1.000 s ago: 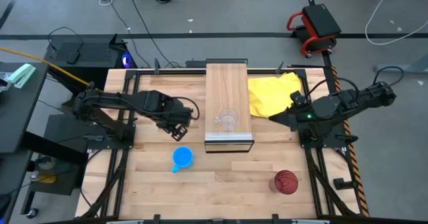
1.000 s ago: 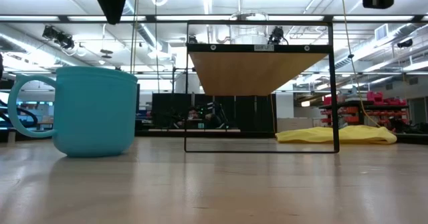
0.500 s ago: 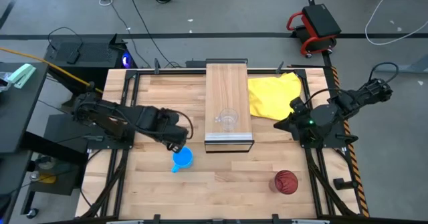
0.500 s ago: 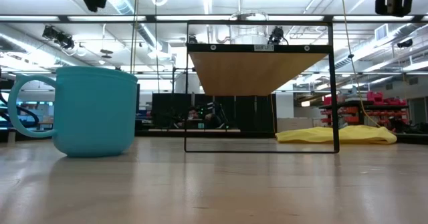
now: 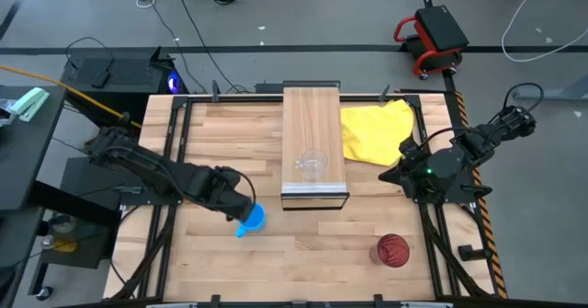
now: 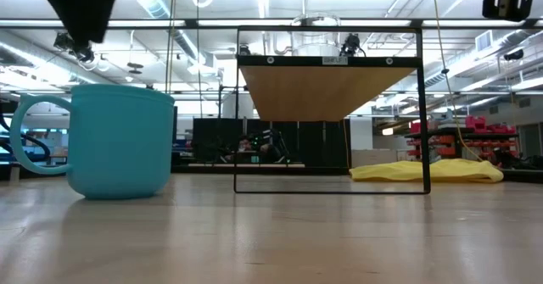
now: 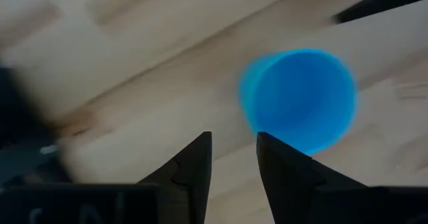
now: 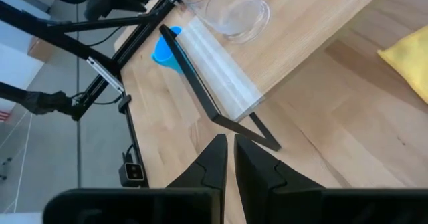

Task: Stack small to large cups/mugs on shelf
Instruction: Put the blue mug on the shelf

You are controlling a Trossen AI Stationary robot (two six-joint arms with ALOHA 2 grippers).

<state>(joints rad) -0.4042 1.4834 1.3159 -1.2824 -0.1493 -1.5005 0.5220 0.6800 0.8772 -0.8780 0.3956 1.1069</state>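
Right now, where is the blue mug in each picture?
High view: the blue mug stands on the table in front of the shelf, at the left gripper.
Low view: big, at the left.
Left wrist view: a blue circle past the fingers.
Right wrist view: a blue bit behind the shelf's frame.
Shared landmark: the shelf.

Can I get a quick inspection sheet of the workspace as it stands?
Surface: wood table, dry, unmarked.
Job's things: glass cup upright on shelf; blue mug and red tumbler on the table.
Clutter: yellow cloth beside the shelf.
Grippers: left pincer open, above the table at the blue mug, empty; right pincer nearly closed, empty, by the yellow cloth.
Cables: loose cables on the floor beyond the table.
Surroundings: red and black device on the floor.
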